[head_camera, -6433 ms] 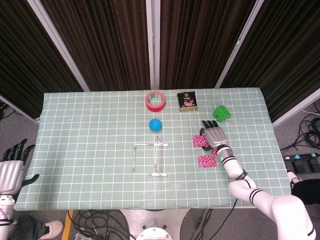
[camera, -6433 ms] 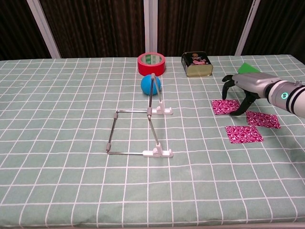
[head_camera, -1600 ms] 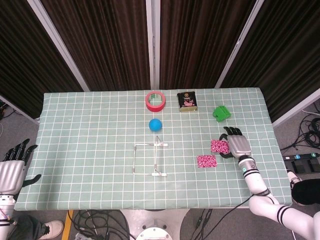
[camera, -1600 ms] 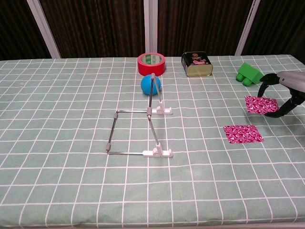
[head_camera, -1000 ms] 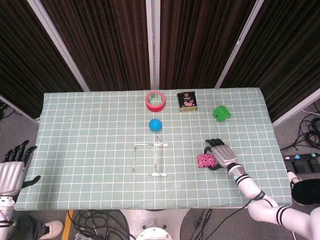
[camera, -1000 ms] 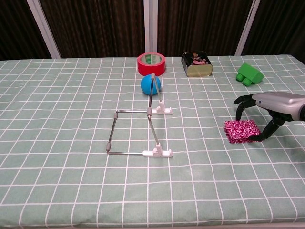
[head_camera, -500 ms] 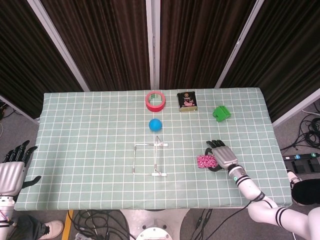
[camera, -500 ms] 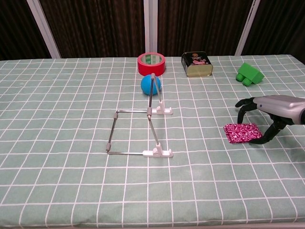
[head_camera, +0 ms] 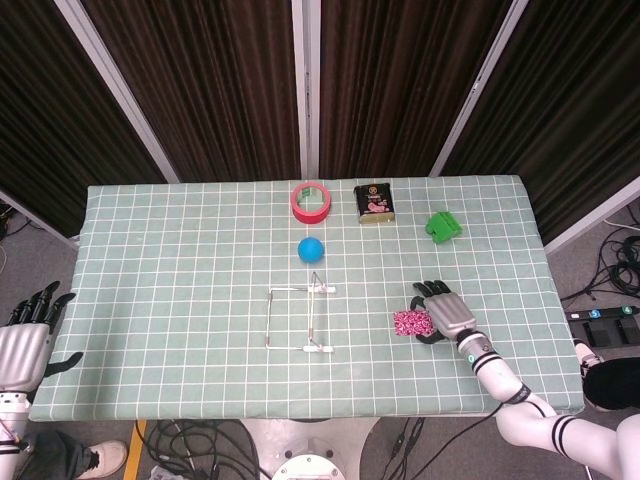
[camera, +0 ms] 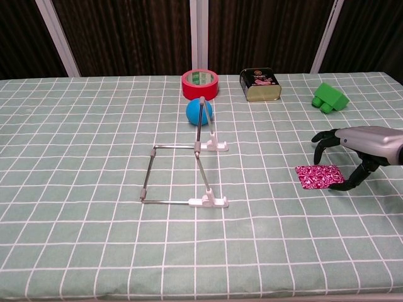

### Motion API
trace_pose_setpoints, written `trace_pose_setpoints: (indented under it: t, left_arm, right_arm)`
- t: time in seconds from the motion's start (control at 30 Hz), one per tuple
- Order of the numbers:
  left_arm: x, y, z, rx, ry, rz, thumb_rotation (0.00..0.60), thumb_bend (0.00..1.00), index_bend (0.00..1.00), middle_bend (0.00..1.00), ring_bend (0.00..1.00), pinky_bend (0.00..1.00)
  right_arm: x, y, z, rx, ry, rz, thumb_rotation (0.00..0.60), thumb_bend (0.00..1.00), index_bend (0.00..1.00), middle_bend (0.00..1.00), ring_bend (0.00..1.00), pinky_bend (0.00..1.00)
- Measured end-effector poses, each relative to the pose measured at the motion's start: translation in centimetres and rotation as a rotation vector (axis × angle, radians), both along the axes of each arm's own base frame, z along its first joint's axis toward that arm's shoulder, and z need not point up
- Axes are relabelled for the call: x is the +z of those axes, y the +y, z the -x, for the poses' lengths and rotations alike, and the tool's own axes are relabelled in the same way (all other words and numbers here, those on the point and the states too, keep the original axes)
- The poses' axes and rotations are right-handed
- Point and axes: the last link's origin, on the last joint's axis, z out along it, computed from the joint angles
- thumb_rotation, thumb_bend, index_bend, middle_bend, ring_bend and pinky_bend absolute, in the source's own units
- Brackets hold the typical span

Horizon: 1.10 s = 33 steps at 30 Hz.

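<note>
The pink patterned pad [camera: 319,177] is seen lying flat on the green checked tablecloth [camera: 94,207], toward the right edge. The right hand [camera: 352,151] is arched over its right side, fingers spread, nothing gripped; contact cannot be told. Open cloth is left between pad and wire stand [camera: 189,170]. The left hand [head_camera: 25,335] is held off the table's left edge, fingers apart, holding nothing.
</note>
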Motion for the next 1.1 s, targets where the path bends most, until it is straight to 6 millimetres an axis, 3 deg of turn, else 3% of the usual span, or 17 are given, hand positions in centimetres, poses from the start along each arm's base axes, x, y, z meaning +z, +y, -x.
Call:
trace_pose_setpoints:
  t: [0.3, 0.53, 0.73, 0.87, 1.1]
  left_arm:
    - [0.1, 0.0, 0.2, 0.001, -0.001, -0.007, 0.6, 0.08, 0.22, 0.16, 0.13, 0.19]
    - [0.5, 0.3, 0.4, 0.018, -0.009, -0.041, 0.6, 0.08, 0.22, 0.16, 0.13, 0.19]
    - [0.5, 0.1, 0.6, 0.034, 0.014, -0.051, 0.6, 0.08, 0.22, 0.16, 0.13, 0.19]
    - [0.5, -0.1, 0.5, 0.04, 0.029, -0.064, 0.6, 0.08, 0.22, 0.16, 0.13, 0.19]
    - [0.4, -0.5, 0.1, 0.038, 0.035, -0.072, 0.6, 0.08, 0.22, 0.16, 0.13, 0.19]
  right_arm:
    - [1.3, -0.4, -0.2, 0.014, -0.013, 0.054, 0.484, 0.13, 0.25, 0.06, 0.0, 0.0]
    - [6.3, -0.1, -0.4, -0.005, -0.109, 0.234, 0.512, 0.13, 0.23, 0.05, 0.0, 0.0]
    - [11.3, 3.2, 0.5, -0.025, -0.182, 0.395, 0.511, 0.13, 0.2, 0.03, 0.0, 0.0]
    - [14.2, 6.8, 1.0, -0.037, -0.224, 0.486, 0.514, 0.14, 0.2, 0.03, 0.0, 0.0]
    - [16.6, 11.4, 1.4, -0.042, -0.23, 0.546, 0.512, 0.14, 0.2, 0.03, 0.0, 0.0]
